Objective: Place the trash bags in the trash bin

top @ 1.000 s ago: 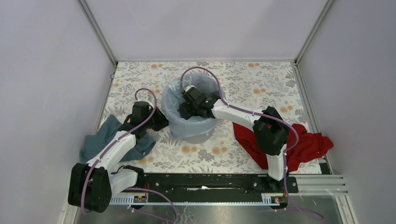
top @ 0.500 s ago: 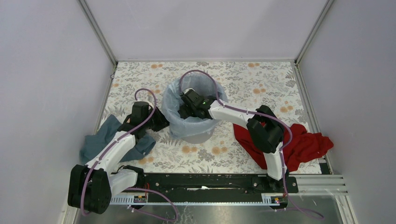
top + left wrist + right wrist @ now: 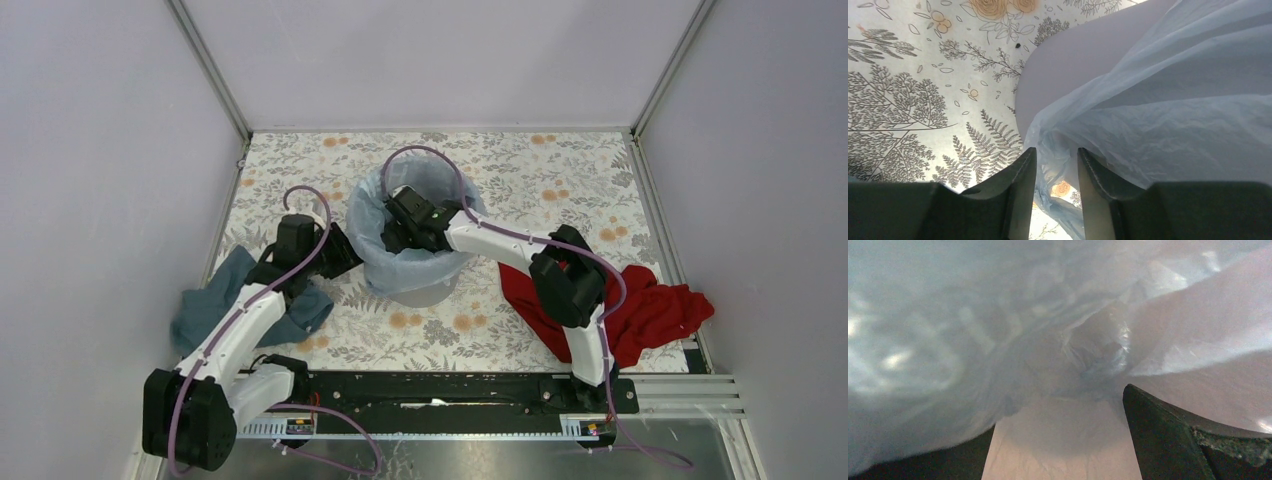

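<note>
Left end effector [image 3: 1055, 160], jaws parted, gripped nothing. The thin translucent pale-blue plastic bag [image 3: 1168, 115] hung loose between them, draped over the round grey plastic bin [image 3: 1073, 65]'s left wall. Right end effector [image 3: 1059, 407] gaped inside the bin. Unheld, the hem could slip off the rim.

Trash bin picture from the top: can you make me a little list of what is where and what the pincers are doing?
trash bin: grey, upright, mid-table
trash bag: pale blue, lining the bin, draped over its rim
left pincer: outside the bin's left side, jaws slightly apart, loose bag edge between them
right pincer: down inside the bag, jaws wide open
blue cloth: on the table, under the left arm
red cloth: on the table, by the right arm
table: flowery cover
</note>
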`<state>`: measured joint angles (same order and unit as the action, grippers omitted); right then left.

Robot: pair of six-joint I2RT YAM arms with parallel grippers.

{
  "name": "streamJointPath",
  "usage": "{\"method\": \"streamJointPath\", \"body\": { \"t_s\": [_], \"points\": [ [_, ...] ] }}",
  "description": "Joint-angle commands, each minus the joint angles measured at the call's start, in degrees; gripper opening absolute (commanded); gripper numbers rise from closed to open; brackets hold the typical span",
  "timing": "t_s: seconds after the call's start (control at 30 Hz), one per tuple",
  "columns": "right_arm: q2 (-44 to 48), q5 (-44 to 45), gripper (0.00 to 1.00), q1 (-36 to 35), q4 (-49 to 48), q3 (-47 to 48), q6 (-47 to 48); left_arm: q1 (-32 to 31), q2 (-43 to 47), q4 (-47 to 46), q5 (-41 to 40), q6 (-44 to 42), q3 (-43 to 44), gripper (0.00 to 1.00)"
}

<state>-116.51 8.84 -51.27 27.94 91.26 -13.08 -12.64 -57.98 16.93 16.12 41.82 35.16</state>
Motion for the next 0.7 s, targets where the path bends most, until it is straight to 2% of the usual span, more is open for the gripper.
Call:
{"method": "streamJointPath", "body": {
  "t_s": [0.0, 0.1, 0.33, 0.4, 0.57, 0.67],
  "points": [
    [6.39, -0.53, 1.00, 0.31, 3.11, 2.68, -0.29, -0.10, 2.55, 2.14, -4.50, -2.42, 3.37, 0.44],
    [8.85, -0.54, 1.00, 0.29, 3.72, 2.15, -0.80, -0.10, 3.31, 2.82, -5.45, -2.30, 2.97, 0.51],
    [12.35, -0.58, 1.00, 0.29, 5.26, 4.37, -0.70, -0.01, 7.12, 5.84, -7.09, -1.65, 3.11, 0.57],
    [13.24, -0.45, 1.00, 0.31, 5.82, 5.21, -0.50, -0.01, 8.41, 6.72, -6.02, -0.90, 3.26, 0.61],
    [16.01, -1.86, 1.00, 0.35, 3.86, 5.40, 0.57, -0.07, 10.26, 6.67, -1.95, 1.09, 1.42, 0.65],
    [15.45, -0.12, 1.00, 0.29, 5.95, 7.56, 1.20, -0.10, 11.03, 7.39, -0.60, 1.52, 1.09, 0.66]
  ]
}}
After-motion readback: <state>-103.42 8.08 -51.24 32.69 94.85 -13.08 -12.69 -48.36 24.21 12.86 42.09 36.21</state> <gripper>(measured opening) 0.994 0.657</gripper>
